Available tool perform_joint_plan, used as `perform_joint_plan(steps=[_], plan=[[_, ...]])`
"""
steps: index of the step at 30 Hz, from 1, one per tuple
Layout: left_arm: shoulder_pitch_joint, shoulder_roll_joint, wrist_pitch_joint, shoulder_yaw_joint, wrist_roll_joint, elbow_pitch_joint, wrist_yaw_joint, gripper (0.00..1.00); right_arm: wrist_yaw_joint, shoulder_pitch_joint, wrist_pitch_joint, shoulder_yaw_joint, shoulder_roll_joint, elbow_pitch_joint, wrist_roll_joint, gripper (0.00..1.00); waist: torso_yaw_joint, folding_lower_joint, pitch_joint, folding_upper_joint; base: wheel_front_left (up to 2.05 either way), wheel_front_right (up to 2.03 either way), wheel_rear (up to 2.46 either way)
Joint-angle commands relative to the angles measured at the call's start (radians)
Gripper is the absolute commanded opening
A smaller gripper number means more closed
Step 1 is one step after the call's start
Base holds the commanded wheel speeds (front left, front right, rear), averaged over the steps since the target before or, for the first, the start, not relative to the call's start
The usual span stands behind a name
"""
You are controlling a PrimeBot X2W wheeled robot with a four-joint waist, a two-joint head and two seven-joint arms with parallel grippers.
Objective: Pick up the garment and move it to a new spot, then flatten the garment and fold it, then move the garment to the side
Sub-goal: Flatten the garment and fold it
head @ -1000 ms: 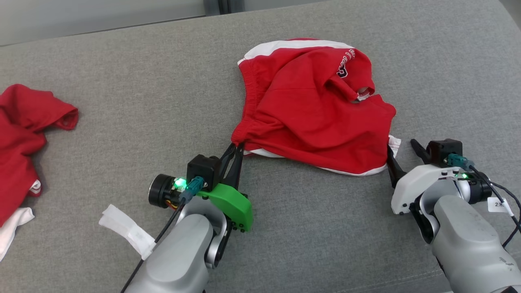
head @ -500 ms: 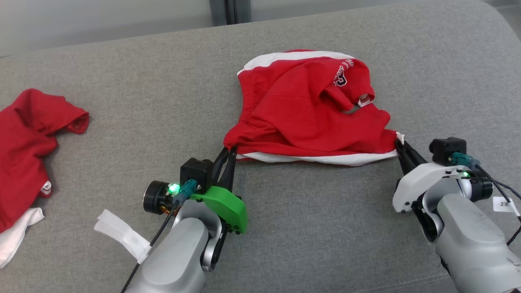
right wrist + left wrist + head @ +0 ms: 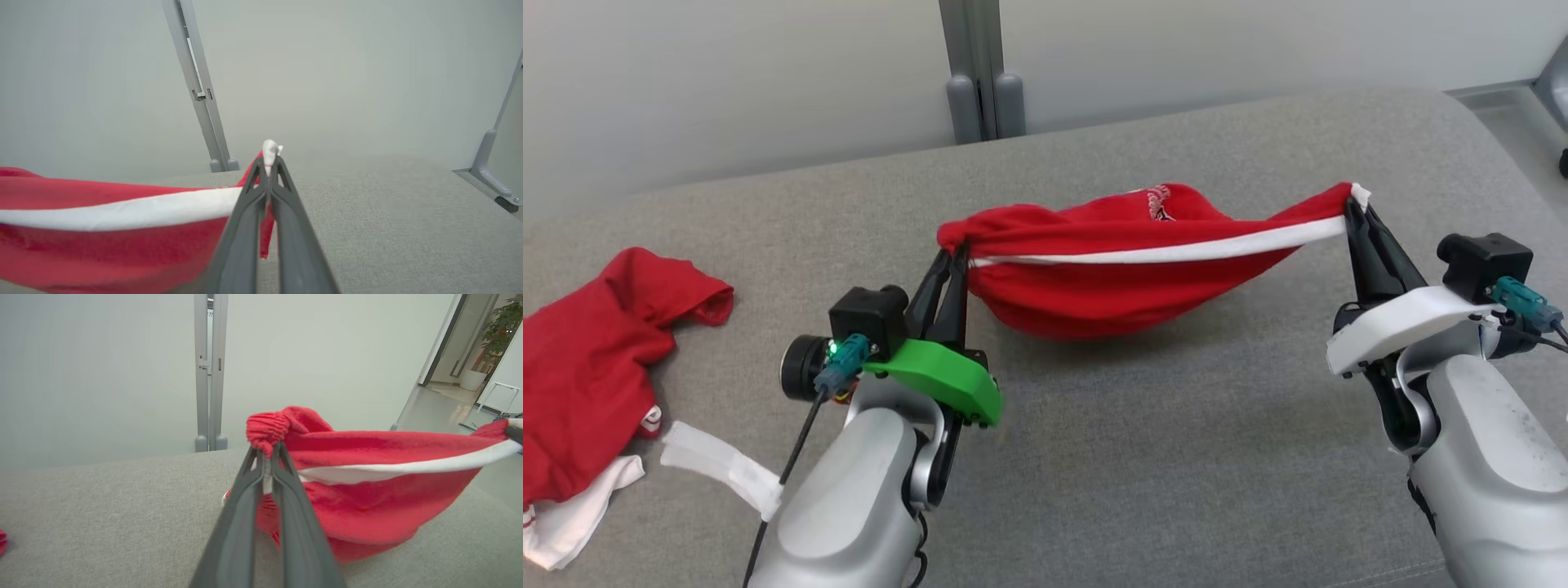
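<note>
While clenched on its ends, left tool [image 3: 953, 255] and right tool [image 3: 1356, 208] stretch the garment [image 3: 1111, 286].
Taut so it carries clear.

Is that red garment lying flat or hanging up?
Hanging, bunched. The red garment sags between the left fingers and right fingers, each shut on one end. Whether it touches the grey surface: cannot tell.

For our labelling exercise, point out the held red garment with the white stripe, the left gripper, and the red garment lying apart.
striped garment [image 3: 1111, 298]: head view, sagging red middle.
left gripper [image 3: 953, 251]: head view, between its fingertips.
second garment [image 3: 596, 359]: head view, red body.
</note>
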Motion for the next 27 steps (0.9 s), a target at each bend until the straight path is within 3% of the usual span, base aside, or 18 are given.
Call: perform_joint_plan(steps=[1, 8, 15, 21, 27], plan=[[-0.024, 0.008, -0.001, 0.009, 0.006, -0.016, -0.007, 0.00, 0.000, 0.004, 0.000, -0.005, 0.002, -0.023, -0.012, 0.00, -0.007, 0.0000, -0.061, 0.0000, 0.00, 0.00, 0.00], [-0.100, 0.028, 0.002, 0.037, 0.003, -0.105, -0.017, 0.00, 0.000, -0.043, 0.032, -0.023, 0.013, -0.186, -0.067, 0.00, -0.001, 0.0000, -0.128, 0.0000, 0.00, 0.00, 0.00], [-0.058, 0.067, 0.041, 0.061, -0.007, -0.288, 0.028, 0.00, 0.000, 0.010, 0.114, -0.105, 0.046, -0.406, -0.141, 0.00, 0.008, 0.0000, -0.161, 0.0000, 0.00, 0.00, 0.00], [0.008, 0.105, 0.106, 0.070, -0.017, -0.443, 0.071, 0.00, 0.000, 0.090, 0.233, -0.211, 0.119, -0.581, -0.224, 0.00, 0.017, 0.0000, -0.150, 0.0000, 0.00, 0.00, 0.00], [0.000, 0.133, 0.180, 0.056, -0.021, -0.498, 0.072, 0.00, 0.000, 0.103, 0.306, -0.217, 0.139, -0.636, -0.238, 0.00, 0.013, 0.0000, -0.097, 0.0000, 0.00, 0.00, 0.00]])
